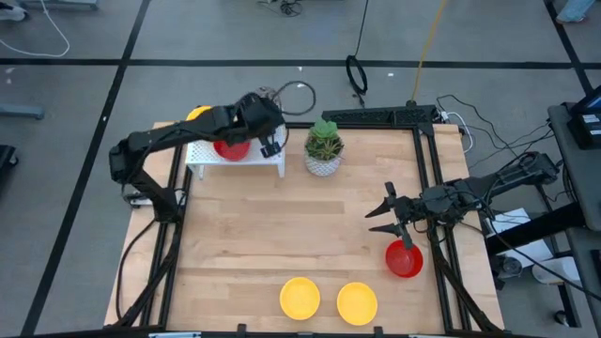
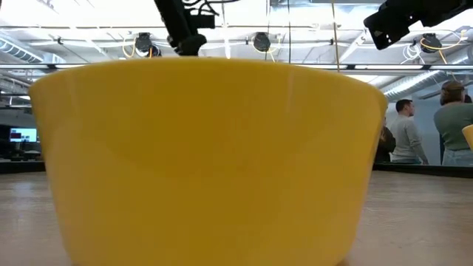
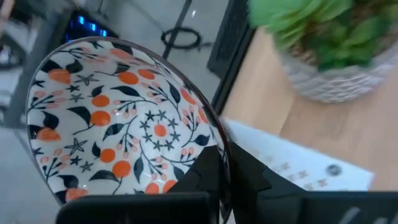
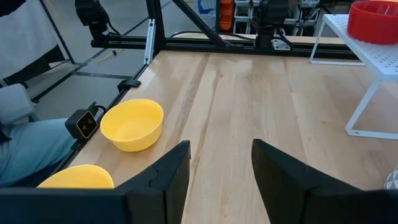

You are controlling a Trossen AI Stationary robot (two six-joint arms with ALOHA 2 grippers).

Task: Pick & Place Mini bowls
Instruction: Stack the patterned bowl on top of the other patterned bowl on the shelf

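My left gripper (image 1: 270,139) hangs over the white rack (image 1: 246,165) at the far left, shut on a white mini bowl with a red and dark floral pattern (image 3: 106,118). A red bowl (image 1: 231,149) sits on the rack, and a yellow bowl (image 1: 198,114) shows behind the arm. Two yellow bowls (image 1: 300,297) (image 1: 357,302) rest on their bases at the near edge. Another red bowl (image 1: 405,261) stands at the right. Just beyond it my right gripper (image 1: 385,214) hovers open with nothing in it. My left gripper holds the floral bowl by its rim (image 3: 222,149), one finger inside (image 3: 200,177) and one outside (image 3: 256,182). The bowl is lifted clear of the rack and tipped on edge, so its patterned inside faces the wrist camera.
A white pot with a green plant (image 1: 324,150) stands just right of the rack. In the low view one yellow bowl (image 2: 207,155) fills most of the picture. The middle of the wooden table (image 1: 300,225) is bare. People stand in the room behind (image 2: 405,131).
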